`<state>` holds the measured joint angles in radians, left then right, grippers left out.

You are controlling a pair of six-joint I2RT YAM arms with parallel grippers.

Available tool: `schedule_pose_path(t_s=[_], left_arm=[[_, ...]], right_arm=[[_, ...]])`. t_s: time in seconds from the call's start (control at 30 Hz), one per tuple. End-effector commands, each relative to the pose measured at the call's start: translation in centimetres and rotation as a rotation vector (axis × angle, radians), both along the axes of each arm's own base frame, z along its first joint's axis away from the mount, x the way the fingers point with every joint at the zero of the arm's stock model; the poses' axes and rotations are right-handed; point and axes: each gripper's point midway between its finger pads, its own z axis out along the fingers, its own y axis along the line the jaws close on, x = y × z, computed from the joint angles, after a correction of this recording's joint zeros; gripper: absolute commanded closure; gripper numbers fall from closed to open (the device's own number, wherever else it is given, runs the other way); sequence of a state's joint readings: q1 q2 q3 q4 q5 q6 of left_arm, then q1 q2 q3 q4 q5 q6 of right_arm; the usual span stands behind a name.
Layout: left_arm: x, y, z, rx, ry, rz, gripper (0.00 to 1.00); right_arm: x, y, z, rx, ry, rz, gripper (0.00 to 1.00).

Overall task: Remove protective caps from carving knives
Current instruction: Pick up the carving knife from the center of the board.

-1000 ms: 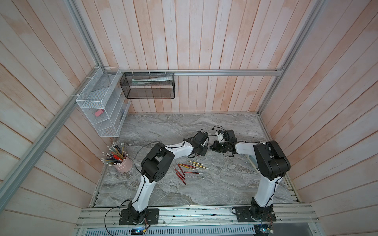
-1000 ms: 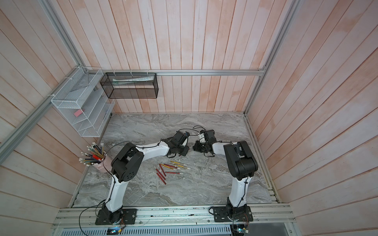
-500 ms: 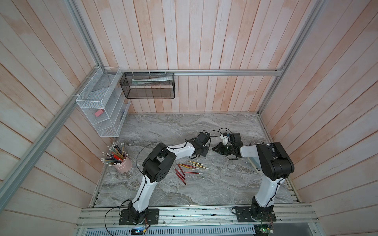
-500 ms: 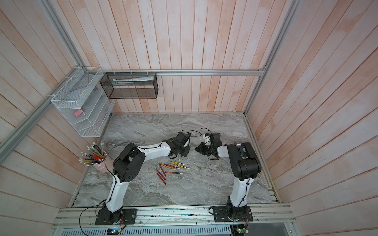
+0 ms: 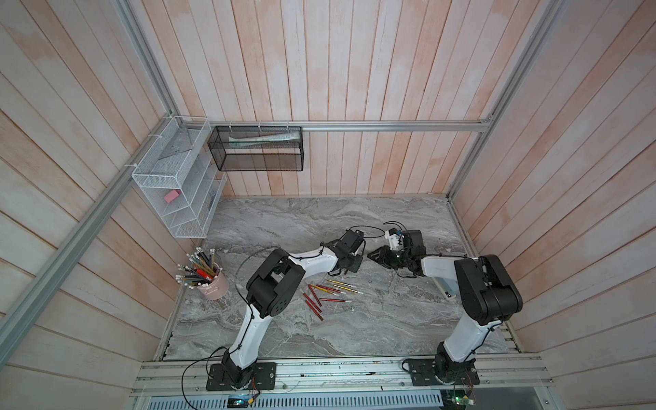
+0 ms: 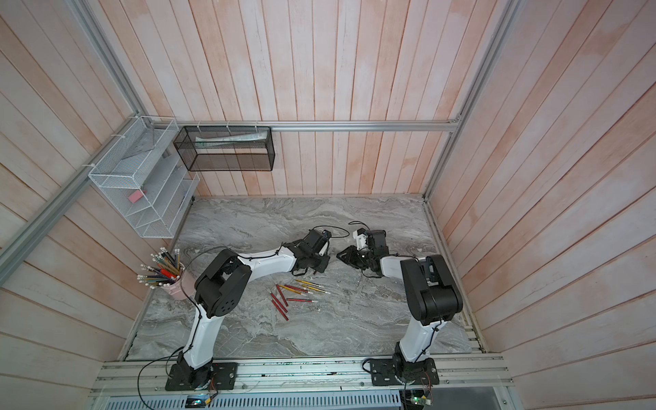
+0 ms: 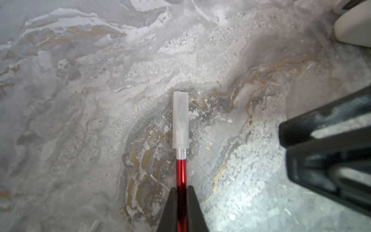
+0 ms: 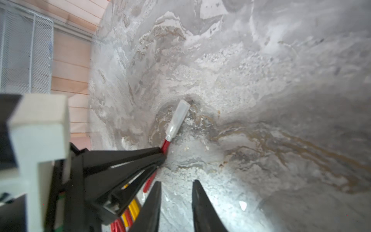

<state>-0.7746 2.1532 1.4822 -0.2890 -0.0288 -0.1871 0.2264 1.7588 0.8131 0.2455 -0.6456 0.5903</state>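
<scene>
A red-handled carving knife [image 7: 181,172] sticks out from my left gripper [image 7: 181,187], which is shut on its handle. A whitish translucent protective cap [image 7: 180,120] covers its blade end, low over the marble. In the right wrist view the same cap [image 8: 178,118] and red handle [image 8: 165,145] stick out past the left gripper's fingers [image 8: 124,158]. My right gripper [image 8: 176,181] is open and holds nothing, close beside the knife. In both top views the left gripper [image 5: 360,259] [image 6: 324,261] and right gripper [image 5: 371,253] [image 6: 340,255] face each other mid-table. Several loose carving knives [image 5: 330,293] [image 6: 296,293] lie nearer the front.
A pink cup of pencils [image 5: 213,284] stands at the table's left edge. On the walls hang a white wire rack [image 5: 177,188] and a black mesh basket [image 5: 255,149]. A small white object [image 5: 445,287] lies on the table beside the right arm.
My left gripper has closed on the red knife's handle. My right gripper has opened and drawn back a little to the right.
</scene>
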Motion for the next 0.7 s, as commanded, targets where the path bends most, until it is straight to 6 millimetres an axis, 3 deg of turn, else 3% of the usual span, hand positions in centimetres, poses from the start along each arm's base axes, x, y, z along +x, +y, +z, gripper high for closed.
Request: schedule_pose_path(t_s=[0.0, 0.1, 0.37, 0.67], left_arm=[[-1.2, 0.0, 1.9, -0.052, 0.023, -0.012, 1.00], [-1.7, 0.2, 3.2, -0.083, 0.019, -0.016, 1.00], [-2.7, 1.2, 5.3, -0.116, -0.002, -0.011, 1.00], [-3.1, 1.6, 5.9, -0.120, -0.004, -0.008, 1.00]], right_arm=[[0.3, 0.6, 2.2, 0.059, -0.027, 0.020, 0.59], [0.5, 1.1, 3.1, 0.095, -0.030, 0.030, 0.53], [0.3, 2.7, 3.8, 0.129, -0.021, 0.069, 0.50], [0.8, 4.5, 3.7, 0.122, -0.011, 0.103, 0.49]])
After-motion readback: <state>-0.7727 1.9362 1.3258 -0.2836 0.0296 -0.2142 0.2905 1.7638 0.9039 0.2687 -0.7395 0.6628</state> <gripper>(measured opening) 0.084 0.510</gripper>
